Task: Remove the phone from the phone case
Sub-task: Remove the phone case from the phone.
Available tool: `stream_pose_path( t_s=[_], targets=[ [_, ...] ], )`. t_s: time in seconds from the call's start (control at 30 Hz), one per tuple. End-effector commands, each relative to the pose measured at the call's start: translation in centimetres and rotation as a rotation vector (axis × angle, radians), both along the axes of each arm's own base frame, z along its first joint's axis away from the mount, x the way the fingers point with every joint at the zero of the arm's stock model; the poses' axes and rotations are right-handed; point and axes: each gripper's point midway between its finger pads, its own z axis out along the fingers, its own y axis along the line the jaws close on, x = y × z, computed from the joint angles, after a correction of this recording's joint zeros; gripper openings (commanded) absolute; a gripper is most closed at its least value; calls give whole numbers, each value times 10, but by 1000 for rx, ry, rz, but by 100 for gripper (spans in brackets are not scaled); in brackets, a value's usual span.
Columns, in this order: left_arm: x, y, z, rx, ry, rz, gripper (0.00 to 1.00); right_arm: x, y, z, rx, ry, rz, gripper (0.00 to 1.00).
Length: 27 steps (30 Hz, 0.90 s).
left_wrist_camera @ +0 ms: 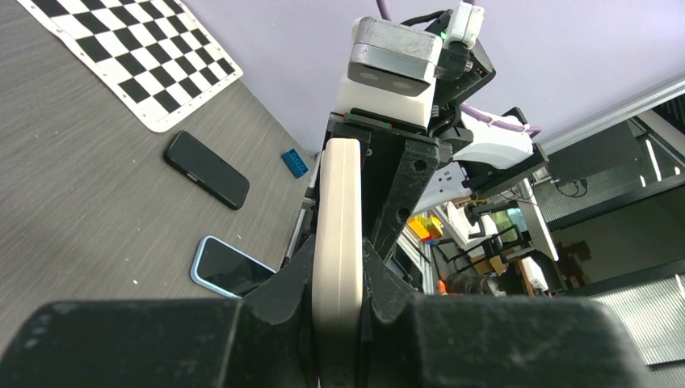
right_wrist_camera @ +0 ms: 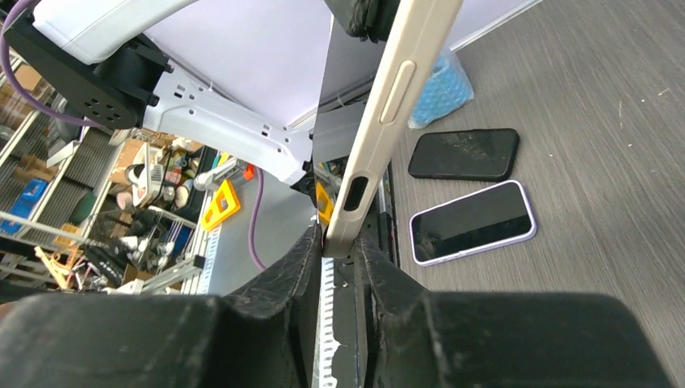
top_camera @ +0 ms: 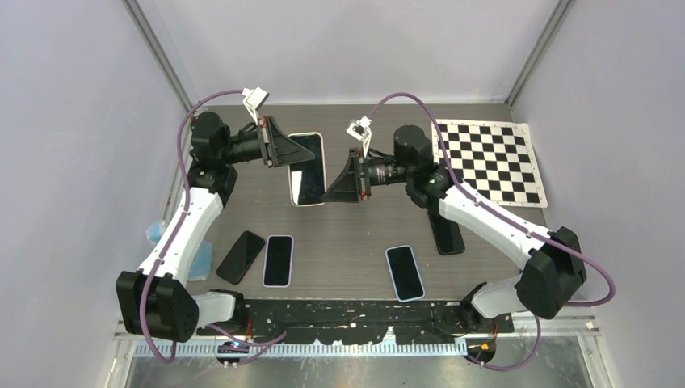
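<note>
Above the middle of the table, toward its far edge, a phone (top_camera: 305, 184) in a cream phone case (top_camera: 316, 144) is held in the air between two robot arms. In the overhead view its dark screen faces up, framed by the pale rim of the case.

The left gripper (top_camera: 284, 150) reaches in from the left side and is clamped on the far end of the phone case. Its wrist camera shows the cream edge of the case (left_wrist_camera: 338, 234) pinched tightly between the two black fingers (left_wrist_camera: 295, 279).

The right gripper (top_camera: 341, 191) comes in from the right side and meets the near right corner of the case. In its wrist camera the end of the case (right_wrist_camera: 389, 101), with a long side button and an oval cutout, sits between the fingers (right_wrist_camera: 300, 259), which close snugly on either side of it. The phone sits inside the case.

Several other items lie flat on the table. Near the front edge on the left are a black phone (top_camera: 241, 256) and, just beside it, a phone in a lilac case (top_camera: 277, 260). A phone in a blue case (top_camera: 405, 272) lies near the front edge at centre. Another black phone (top_camera: 449, 237) is partly hidden under the right arm. A checkerboard mat (top_camera: 491, 162) fills the far right corner, and a crumpled blue item (top_camera: 153, 233) sits at the left edge.
</note>
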Motion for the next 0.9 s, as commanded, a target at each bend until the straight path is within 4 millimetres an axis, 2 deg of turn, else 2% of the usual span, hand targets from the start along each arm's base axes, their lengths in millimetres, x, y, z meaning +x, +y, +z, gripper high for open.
stream_pose_path(
  t_s=[0.0, 0.17, 0.33, 0.5, 0.7, 0.87],
  targets=[
    [-12, -2, 15, -13, 30, -16, 0, -4, 6, 11, 20, -113, 79, 24],
    [-2, -3, 10, -12, 151, 41, 0, -11, 6, 4, -3, -203, 132, 22],
    [7, -9, 0, -14, 292, 73, 0, -9, 6, -7, -67, -312, 127, 23],
    [6, -23, -13, 16, 321, 49, 0, -5, 10, -10, -78, -330, 124, 25],
    [13, -26, -28, 32, 381, 84, 0, 5, 7, -13, -100, -359, 50, 28],
    [21, -31, -45, 30, 518, 118, 0, 6, 7, -12, -87, -366, 23, 31]
  ],
)
